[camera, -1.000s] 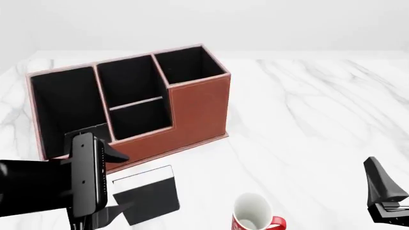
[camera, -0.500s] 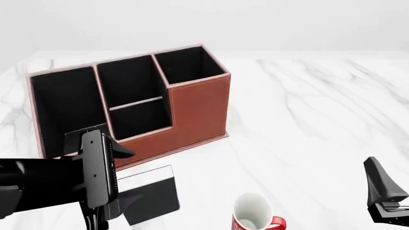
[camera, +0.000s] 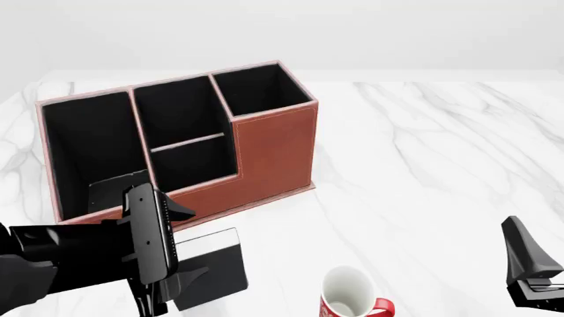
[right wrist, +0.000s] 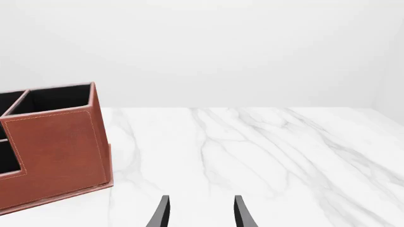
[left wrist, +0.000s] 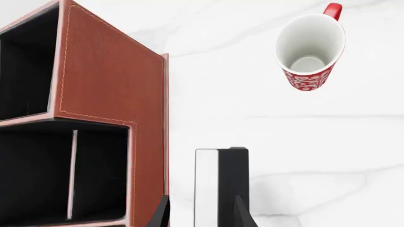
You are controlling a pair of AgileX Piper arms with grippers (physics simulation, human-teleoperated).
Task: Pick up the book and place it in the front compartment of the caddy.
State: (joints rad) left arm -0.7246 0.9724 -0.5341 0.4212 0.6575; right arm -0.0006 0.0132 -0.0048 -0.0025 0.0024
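The black book (camera: 211, 264) with white page edges sits on the marble table just in front of the caddy; it also shows in the left wrist view (left wrist: 230, 182). The reddish-brown caddy (camera: 273, 148) stands at the back left, with its low front compartment (camera: 194, 165) facing the book. It also appears in the left wrist view (left wrist: 107, 75) and the right wrist view (right wrist: 57, 146). My left gripper (camera: 181, 244) is open, its fingers either side of the book's left end (left wrist: 202, 217). My right gripper (camera: 529, 271) is open and empty at the near right (right wrist: 202, 215).
A white-and-red mug (camera: 351, 297) stands upright to the right of the book, near the table's front edge; it also shows in the left wrist view (left wrist: 309, 47). White marble table (camera: 440, 165) stretches to the right of the caddy.
My left gripper has moved right towards the book, and its fingers now straddle the book's end. The book, mug, caddy and right gripper have not moved.
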